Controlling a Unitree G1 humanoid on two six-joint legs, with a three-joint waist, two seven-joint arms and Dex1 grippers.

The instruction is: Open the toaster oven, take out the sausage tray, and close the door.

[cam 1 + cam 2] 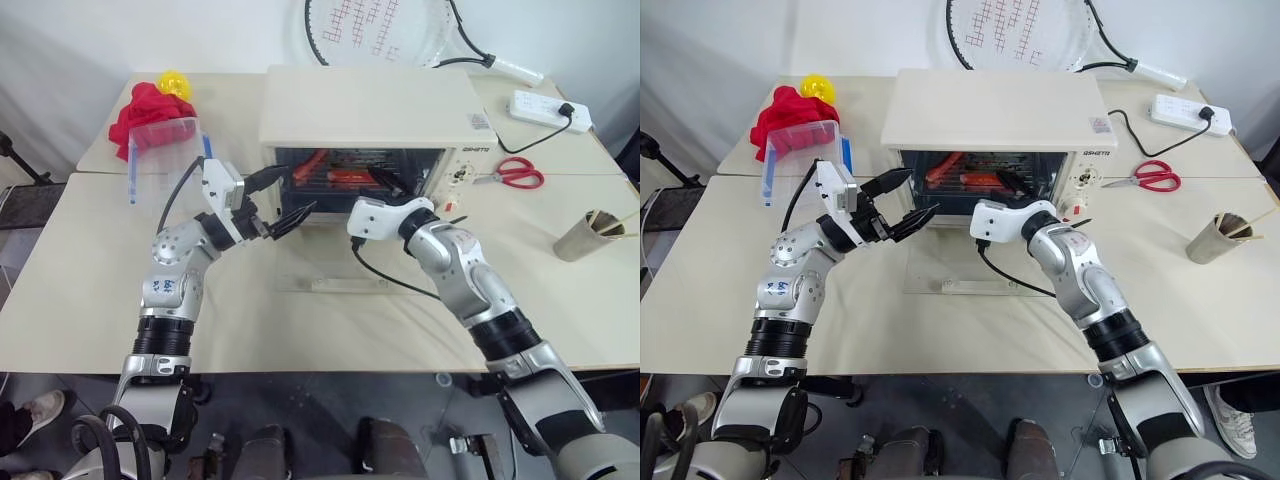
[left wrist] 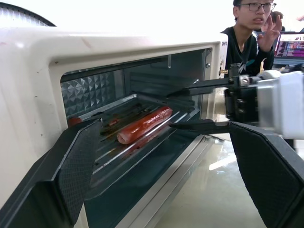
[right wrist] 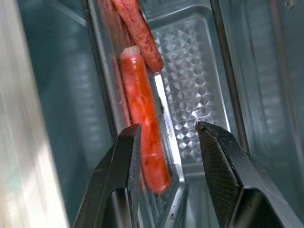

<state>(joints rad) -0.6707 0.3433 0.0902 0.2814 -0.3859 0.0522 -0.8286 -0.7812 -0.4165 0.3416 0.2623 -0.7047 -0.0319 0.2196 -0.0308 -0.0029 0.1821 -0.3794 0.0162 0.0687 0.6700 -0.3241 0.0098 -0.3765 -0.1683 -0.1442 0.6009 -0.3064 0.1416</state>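
Observation:
The cream toaster oven (image 1: 370, 105) stands at the middle of the table. Its glass door (image 1: 330, 262) lies folded down flat on the tabletop. Inside, the silver sausage tray (image 2: 142, 145) rests on the rack with two red sausages (image 3: 142, 118) on it. My right gripper (image 1: 395, 182) reaches into the oven mouth at the right. It is open, both fingers above the tray, not touching it. My left gripper (image 1: 298, 190) hovers open in front of the oven's left side, holding nothing.
A clear blue-trimmed box (image 1: 165, 145), a red cloth (image 1: 140, 105) and a yellow ball (image 1: 175, 83) sit at the back left. Red scissors (image 1: 520, 175), a power strip (image 1: 545, 108) and a cup of sticks (image 1: 590, 235) are on the right. A person (image 2: 251, 28) sits beyond the oven.

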